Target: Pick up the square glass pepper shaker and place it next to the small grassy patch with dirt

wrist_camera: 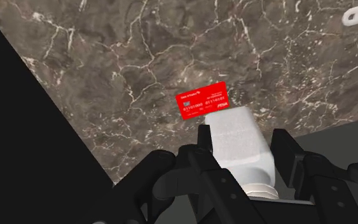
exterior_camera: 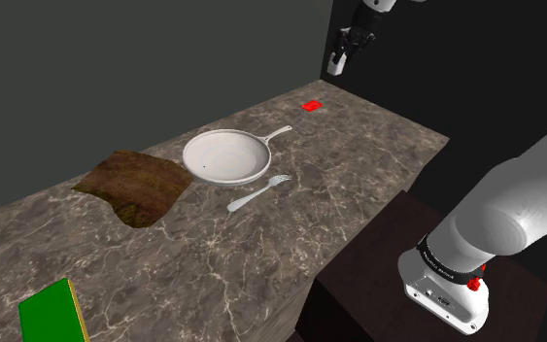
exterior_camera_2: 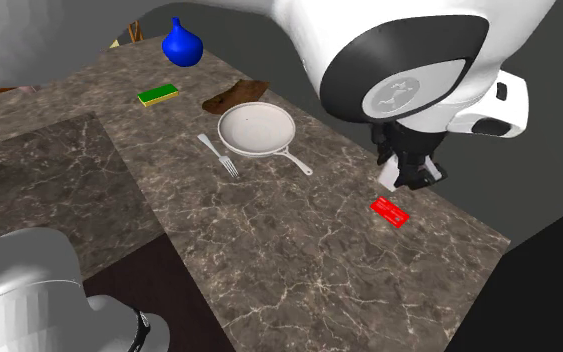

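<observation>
Pepper shaker [wrist_camera: 234, 137] clasped in hand [wrist_camera: 242, 143], above red card [wrist_camera: 202, 102], near counter [wrist_camera: 88, 127] edge

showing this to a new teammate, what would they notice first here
First, the black gripper clasping a pale grey square shaker in the air over a small red card on the dark marble countertop. Next, the white round frying pan mid-counter, with a brown dirt patch beside it.

White pepper shaker [wrist_camera: 241, 143], red card [wrist_camera: 201, 102], brown white-veined counter [exterior_camera: 261, 262], white pan [exterior_camera: 224, 157], blue vase [exterior_camera_2: 181, 43]
</observation>
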Action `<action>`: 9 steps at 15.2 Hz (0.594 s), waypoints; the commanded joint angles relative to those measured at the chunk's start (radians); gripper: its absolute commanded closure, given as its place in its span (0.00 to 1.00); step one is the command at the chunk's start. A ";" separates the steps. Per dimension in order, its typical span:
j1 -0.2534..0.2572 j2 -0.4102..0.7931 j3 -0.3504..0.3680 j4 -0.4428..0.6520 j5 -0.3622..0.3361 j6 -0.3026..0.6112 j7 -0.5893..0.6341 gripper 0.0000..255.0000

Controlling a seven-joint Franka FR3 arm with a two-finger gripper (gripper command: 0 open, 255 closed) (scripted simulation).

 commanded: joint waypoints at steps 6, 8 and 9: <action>0.041 -0.133 0.111 -0.139 -0.053 0.035 0.175 1.00; 0.053 -0.166 0.148 -0.174 -0.061 0.043 0.228 1.00; 0.059 -0.181 0.167 -0.190 -0.064 0.046 0.254 1.00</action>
